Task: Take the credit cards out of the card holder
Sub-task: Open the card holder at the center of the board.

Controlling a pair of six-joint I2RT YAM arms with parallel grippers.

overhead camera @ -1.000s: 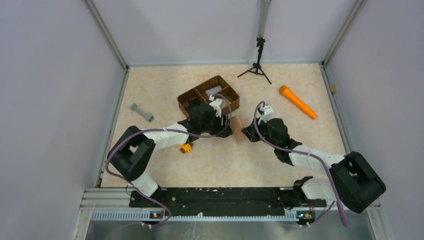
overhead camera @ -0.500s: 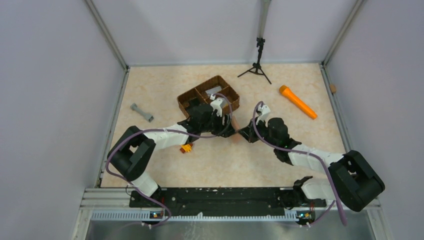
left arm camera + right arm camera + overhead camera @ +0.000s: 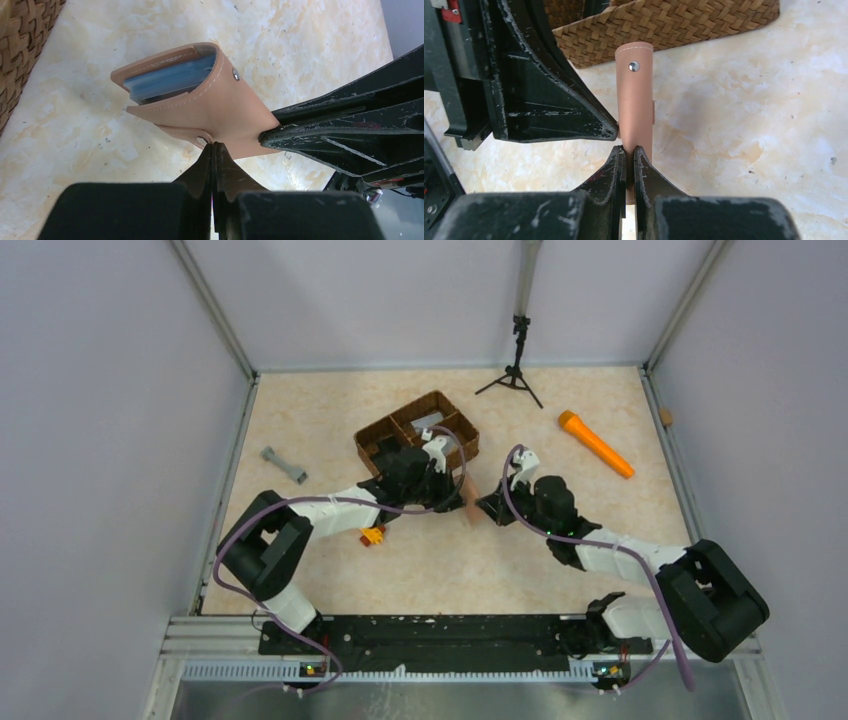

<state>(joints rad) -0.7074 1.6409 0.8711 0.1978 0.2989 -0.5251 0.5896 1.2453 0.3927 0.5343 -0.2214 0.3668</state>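
Beside the basket [image 3: 684, 25], left gripper [image 3: 214, 150] and right gripper [image 3: 629, 155] are both pinching the holder [image 3: 200, 95]; next up, probably peeling it open for the cards [image 3: 170, 77].

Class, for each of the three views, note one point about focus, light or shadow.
Top external: even soft light, faint shadows. Left wrist: card holder sharp, left gripper dark and blurred near the lens. Right wrist: basket weave crisp, right gripper soft at its base.
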